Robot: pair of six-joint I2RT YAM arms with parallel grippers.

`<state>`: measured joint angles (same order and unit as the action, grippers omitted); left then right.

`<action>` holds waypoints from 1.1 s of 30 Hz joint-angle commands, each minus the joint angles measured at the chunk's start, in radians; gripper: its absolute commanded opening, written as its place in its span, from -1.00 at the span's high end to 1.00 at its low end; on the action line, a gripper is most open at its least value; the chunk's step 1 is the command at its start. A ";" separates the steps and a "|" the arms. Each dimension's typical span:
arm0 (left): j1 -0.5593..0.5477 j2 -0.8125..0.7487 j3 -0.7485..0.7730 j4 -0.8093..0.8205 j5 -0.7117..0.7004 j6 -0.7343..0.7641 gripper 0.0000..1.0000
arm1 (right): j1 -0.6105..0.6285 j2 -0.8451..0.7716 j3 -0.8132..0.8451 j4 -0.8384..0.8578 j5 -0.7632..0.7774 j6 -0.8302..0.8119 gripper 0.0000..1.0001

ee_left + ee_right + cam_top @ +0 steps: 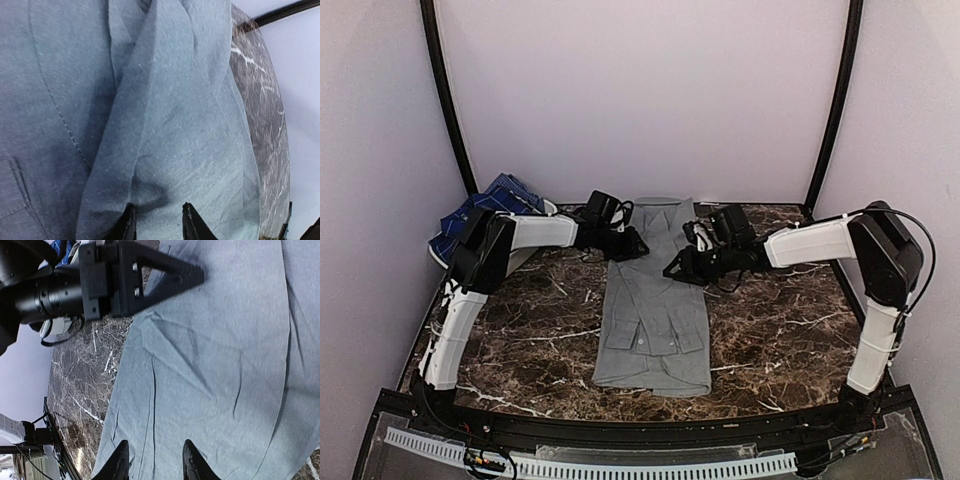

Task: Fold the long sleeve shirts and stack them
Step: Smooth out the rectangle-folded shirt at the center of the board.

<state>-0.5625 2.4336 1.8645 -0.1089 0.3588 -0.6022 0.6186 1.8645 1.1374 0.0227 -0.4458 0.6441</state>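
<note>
The grey long sleeve shirt [655,320] lies flat down the middle of the table, collar end far, its sleeves folded onto the body. My left gripper [632,245] sits at its upper left edge. In the left wrist view that gripper [158,206] is part shut, its tips resting over rumpled grey cloth [175,125]. My right gripper [678,267] is at the shirt's upper right edge, open, tips [155,442] just above smooth grey cloth [215,365] with nothing pinched. The blue plaid shirt [485,212] lies bunched in the basket at the back left.
The white basket [548,207] stands at the back left, behind the left arm. Dark marble table [780,320] shows on both sides of the shirt. Black frame posts rise at the back corners. One black finger [170,275] of the left arm crosses the top of the right wrist view.
</note>
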 commanded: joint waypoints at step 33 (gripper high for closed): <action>0.038 -0.768 -0.934 0.008 0.148 -0.055 0.15 | 0.114 -0.360 -0.553 0.098 -0.005 0.130 0.08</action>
<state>-0.5213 1.7458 1.0710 -0.0959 0.4686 -0.6441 0.7147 1.5215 0.6044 0.0345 -0.4522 0.7219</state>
